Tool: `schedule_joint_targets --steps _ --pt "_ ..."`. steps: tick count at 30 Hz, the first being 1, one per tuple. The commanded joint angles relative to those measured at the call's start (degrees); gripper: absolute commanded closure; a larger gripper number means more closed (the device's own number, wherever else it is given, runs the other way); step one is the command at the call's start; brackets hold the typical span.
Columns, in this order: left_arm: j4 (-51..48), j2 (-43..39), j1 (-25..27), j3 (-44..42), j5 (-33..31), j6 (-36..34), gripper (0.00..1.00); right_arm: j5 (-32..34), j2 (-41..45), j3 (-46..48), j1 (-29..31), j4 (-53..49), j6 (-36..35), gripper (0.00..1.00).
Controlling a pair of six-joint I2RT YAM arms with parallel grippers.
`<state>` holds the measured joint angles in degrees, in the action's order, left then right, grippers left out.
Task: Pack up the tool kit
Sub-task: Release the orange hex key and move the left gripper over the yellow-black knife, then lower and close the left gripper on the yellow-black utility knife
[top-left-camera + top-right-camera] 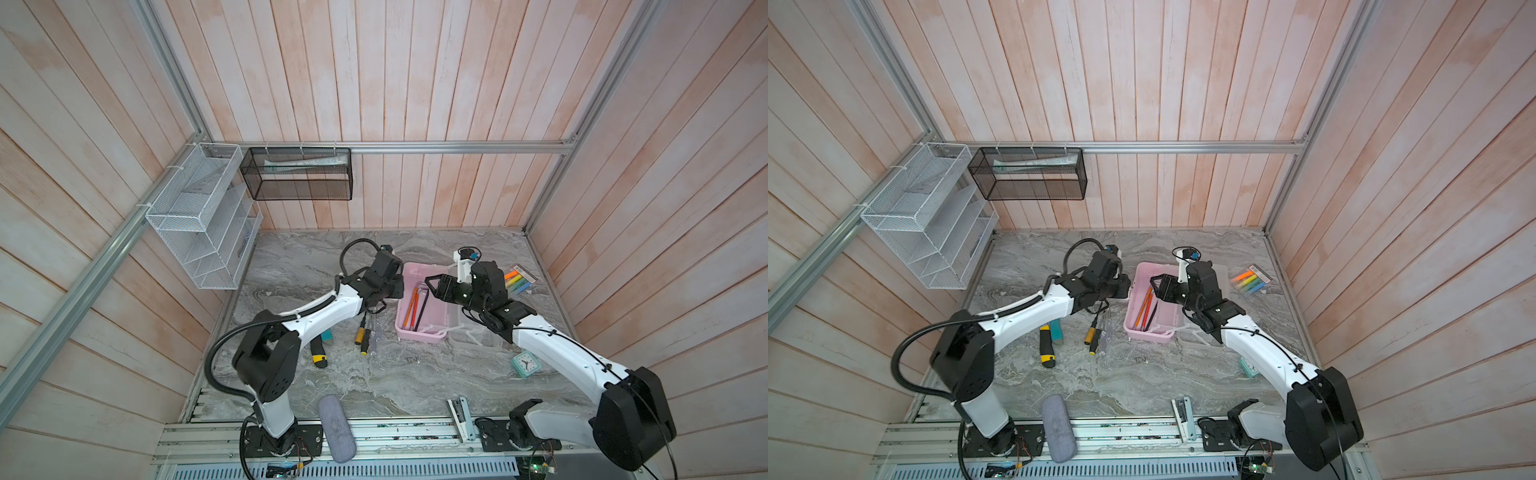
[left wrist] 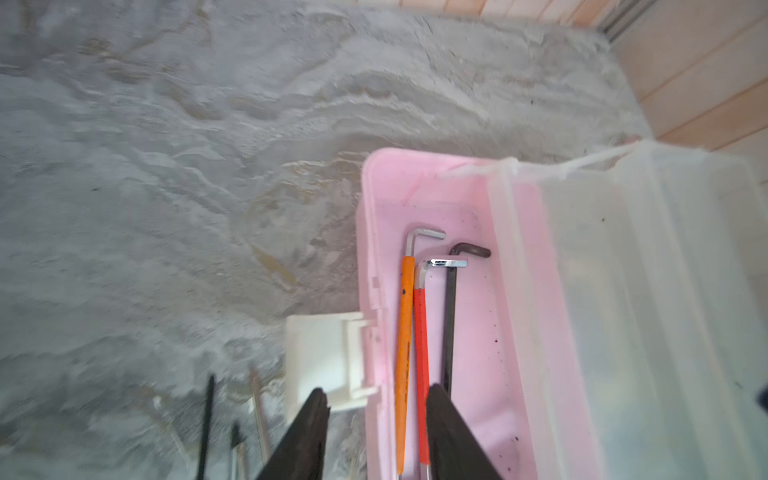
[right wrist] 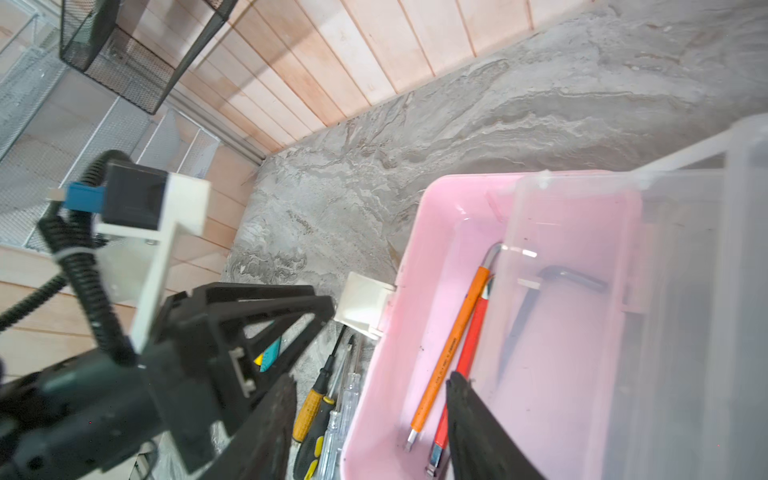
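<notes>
The box [image 1: 419,336] stands open on the table [image 1: 374,382], its lid [image 1: 478,336] laid beside it and three hex keys [image 2: 419,332] inside. The left gripper [image 2: 376,388] and the right gripper [image 3: 370,376] are both spread, holding nothing, over one box wall. The screwdrivers [image 1: 365,334] near that wall look light, stiff and slippery; I would take one by its handle. There is open room nearer the arm bases.

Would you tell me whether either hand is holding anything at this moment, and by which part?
Nothing is held: the left hand and the right hand both stand open at the pink box.
</notes>
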<state>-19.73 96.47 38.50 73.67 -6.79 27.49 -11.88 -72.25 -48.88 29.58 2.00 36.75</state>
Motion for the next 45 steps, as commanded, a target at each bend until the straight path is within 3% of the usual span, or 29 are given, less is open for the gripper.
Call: schedule_joint_targets --steps 1,8,11,14,18,34,45 --pt "-1.6 -6.5 -2.7 -6.8 -4.1 0.4 0.5 2.1 1.0 -2.8 3.5 -1.8 -1.9 0.41" --pt "-10.4 -18.8 -8.5 -18.8 -8.7 5.0 0.44 0.7 -2.3 -2.7 9.9 1.2 -0.8 0.34" --pt "-13.9 -23.0 -9.4 -23.3 -9.8 8.1 0.4 -0.7 -4.6 -2.5 11.1 2.6 0.2 0.33" --pt "-17.6 -25.5 -9.7 -27.2 -10.7 12.3 0.28 -2.6 -7.2 -3.1 11.8 3.0 0.7 0.34" --pt "-19.0 -28.8 -9.7 -32.6 -9.3 16.6 0.26 -4.4 -9.0 -2.1 12.5 5.3 0.7 0.33" --pt "-15.7 -28.6 -12.8 -41.4 -6.6 18.1 0.32 -8.2 -15.4 -3.3 12.6 7.7 2.5 0.41" --pt "-12.3 -24.1 -14.1 -41.9 -6.5 16.6 0.45 -9.3 -17.9 -3.3 12.3 8.6 3.2 0.42"
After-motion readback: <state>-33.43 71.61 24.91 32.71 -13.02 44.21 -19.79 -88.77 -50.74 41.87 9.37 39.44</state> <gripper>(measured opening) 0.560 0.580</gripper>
